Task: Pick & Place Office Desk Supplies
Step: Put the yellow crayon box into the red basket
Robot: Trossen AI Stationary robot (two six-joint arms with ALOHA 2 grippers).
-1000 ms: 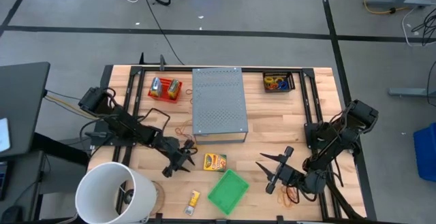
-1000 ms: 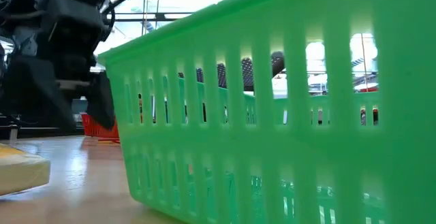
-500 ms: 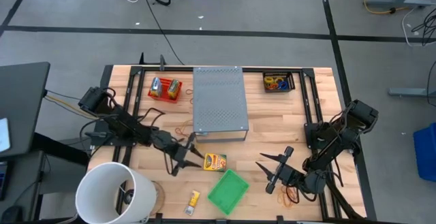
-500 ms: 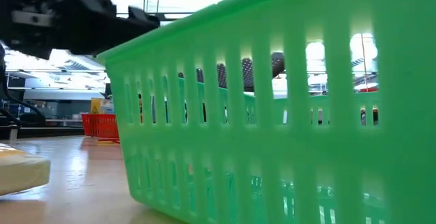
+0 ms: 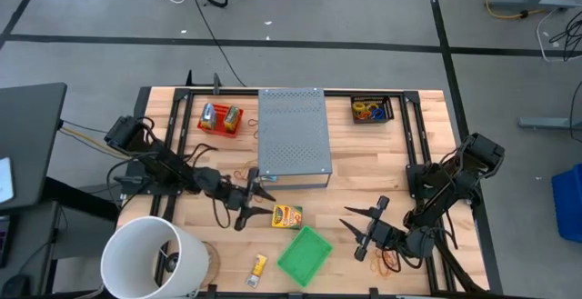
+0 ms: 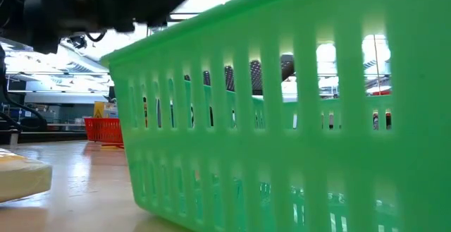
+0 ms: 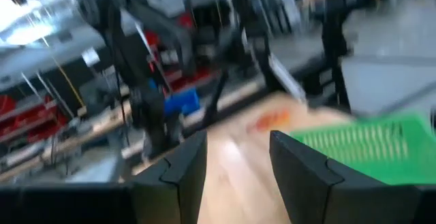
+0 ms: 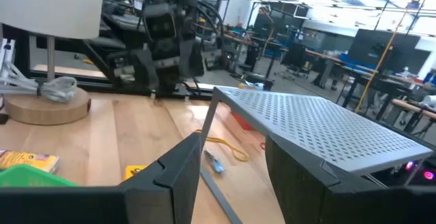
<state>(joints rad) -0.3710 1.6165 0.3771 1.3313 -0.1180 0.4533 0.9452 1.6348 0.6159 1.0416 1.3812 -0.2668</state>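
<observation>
My left gripper (image 5: 266, 198) hovers open and level above the table, between the grey perforated box (image 5: 293, 140) and a yellow-orange packet (image 5: 287, 215) that lies flat on the wood. In its own wrist view my left gripper (image 7: 238, 159) has nothing between its fingers. My right gripper (image 5: 353, 234) stands open at the near right with nothing in it, as its wrist view confirms (image 8: 235, 163). An orange rubber band (image 8: 225, 146) lies on the table by the box. A small yellow item (image 5: 258, 264) lies near the front edge.
A green slotted basket (image 5: 305, 254) sits near the front edge and fills the low view (image 6: 282, 119). A white-shaded lamp (image 5: 150, 258) stands at the near left. At the back are a red tray (image 5: 221, 119) with packets and a black tray (image 5: 371, 110) of rubber bands. Loose bands (image 5: 386, 261) lie beside my right arm.
My left gripper has risen and tipped from slanting down to level, swinging toward the grey box and the table's right. It has stayed open with nothing in it. My right arm has kept still.
</observation>
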